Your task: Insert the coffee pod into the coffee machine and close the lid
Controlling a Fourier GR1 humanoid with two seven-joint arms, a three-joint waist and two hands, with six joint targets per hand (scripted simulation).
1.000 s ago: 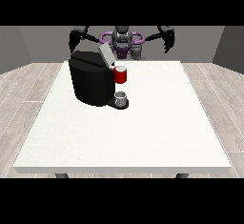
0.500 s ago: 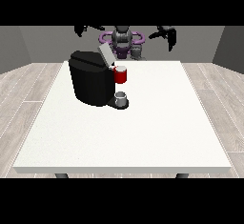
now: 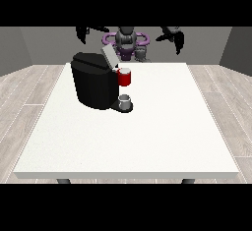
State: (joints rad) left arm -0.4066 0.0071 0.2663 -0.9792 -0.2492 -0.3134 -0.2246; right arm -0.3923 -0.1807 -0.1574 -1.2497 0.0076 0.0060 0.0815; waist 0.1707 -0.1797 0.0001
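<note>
Front view shows both arms raised high and spread wide, well away from anything on the large white table (image 3: 147, 136). The black hand at the view's left (image 3: 84, 32) hangs up near the top edge, above and behind the black boxy coffee machine (image 3: 93, 85); the black hand at the view's right (image 3: 174, 38) is up at about the same height, far off to the other side. Honestly can't tell whether either hand's fingers are spread or curled, they're just dark blobs from here, and neither one looks to be carrying anything.

The machine's grey lid (image 3: 108, 57) is tilted up, so it's open. There's a red thing at the machine (image 3: 125, 77) right at its front, and a small grey thing (image 3: 125, 100) sitting on the machine's base plate just below. It could be the pod, can't say for sure.

My guess at the risks: with the hands starting this high and wide, a long reach down could clip the raised lid and knock it shut early. If that grey thing is the pod, it's tucked close against the machine body under the red thing, so there's little room to get fingers round it without nudging it off the base.
</note>
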